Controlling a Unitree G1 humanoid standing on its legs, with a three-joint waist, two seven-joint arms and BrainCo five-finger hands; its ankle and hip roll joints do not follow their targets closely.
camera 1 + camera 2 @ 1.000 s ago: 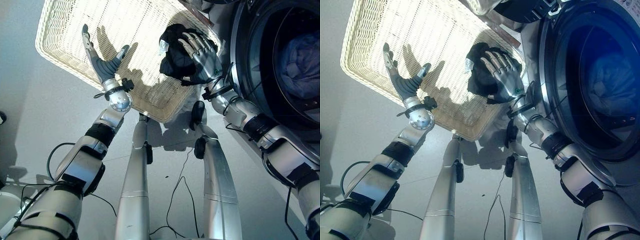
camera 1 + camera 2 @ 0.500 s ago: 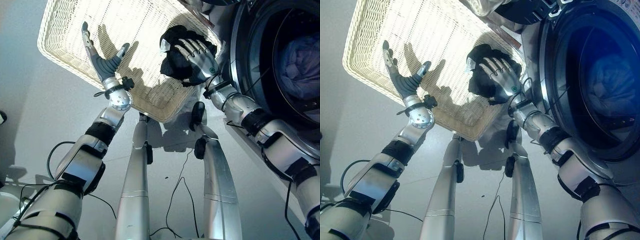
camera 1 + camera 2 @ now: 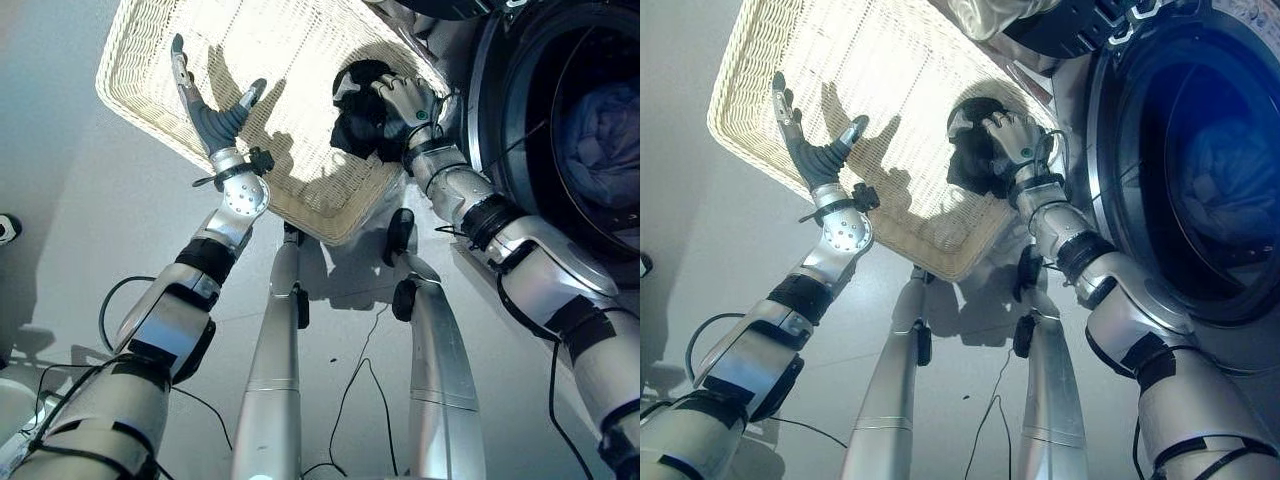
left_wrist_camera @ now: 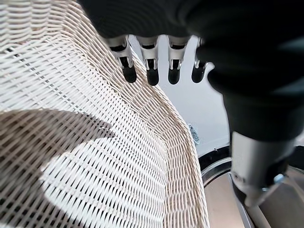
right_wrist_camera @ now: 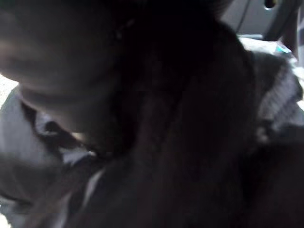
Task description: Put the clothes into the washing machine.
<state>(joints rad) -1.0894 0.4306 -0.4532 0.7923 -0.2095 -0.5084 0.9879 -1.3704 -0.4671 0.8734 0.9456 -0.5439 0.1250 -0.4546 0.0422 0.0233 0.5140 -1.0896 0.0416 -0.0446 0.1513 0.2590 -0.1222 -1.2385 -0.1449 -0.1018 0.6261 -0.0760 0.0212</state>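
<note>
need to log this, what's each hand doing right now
Left hand: open, empty, over the wicker basket.
Right hand: closing on the black garment.

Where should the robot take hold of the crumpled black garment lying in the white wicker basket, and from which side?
Probably the bunched top of the black garment, from above: it lies in a raised heap in the white wicker basket corner nearest the washing machine, and the basket rim bars a sideways approach. The right hand already rests there.
</note>
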